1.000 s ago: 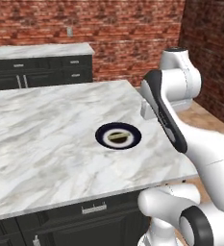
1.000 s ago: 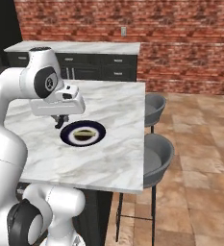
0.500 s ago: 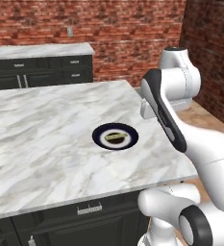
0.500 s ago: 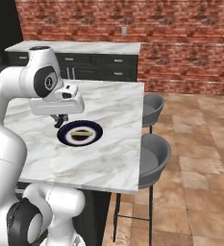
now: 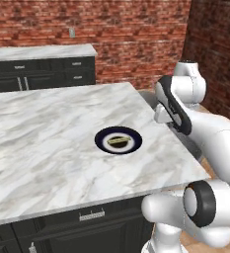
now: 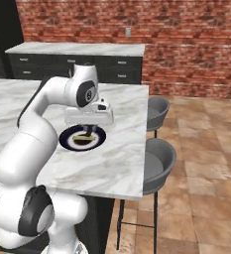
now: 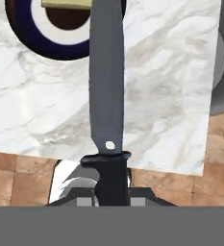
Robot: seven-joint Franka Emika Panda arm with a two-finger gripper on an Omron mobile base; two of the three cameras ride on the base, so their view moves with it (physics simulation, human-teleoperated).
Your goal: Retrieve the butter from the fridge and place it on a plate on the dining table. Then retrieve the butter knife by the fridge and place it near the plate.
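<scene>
The butter knife (image 7: 106, 91) sits clamped in the claw (image 7: 111, 185), which is closed around its black handle. In the hand view the grey blade runs straight away from the claw, its long axis reaching up the picture, over the marble edge of the dining table and on toward the plate (image 7: 60, 29). The far end of the blade crosses the plate's navy rim and leaves the top of the picture, so the tip cannot be seen.

The butter (image 5: 118, 141) lies on the dark brown centre of the plate (image 5: 118, 140), a pale oblong with its long axis roughly across the left base view. The plate rests on the bench (image 5: 47, 143) near its right-hand edge.

In the right base view the claw (image 6: 89, 130) hangs well above the table and short of the plate (image 6: 82, 138), on the robot's side, and the knife is too small to make out there. Two grey stools (image 6: 159, 158) stand beside the bench (image 6: 117, 163) on the tiled floor. A narrower marble counter (image 5: 40, 52) runs along the red brick wall behind.
</scene>
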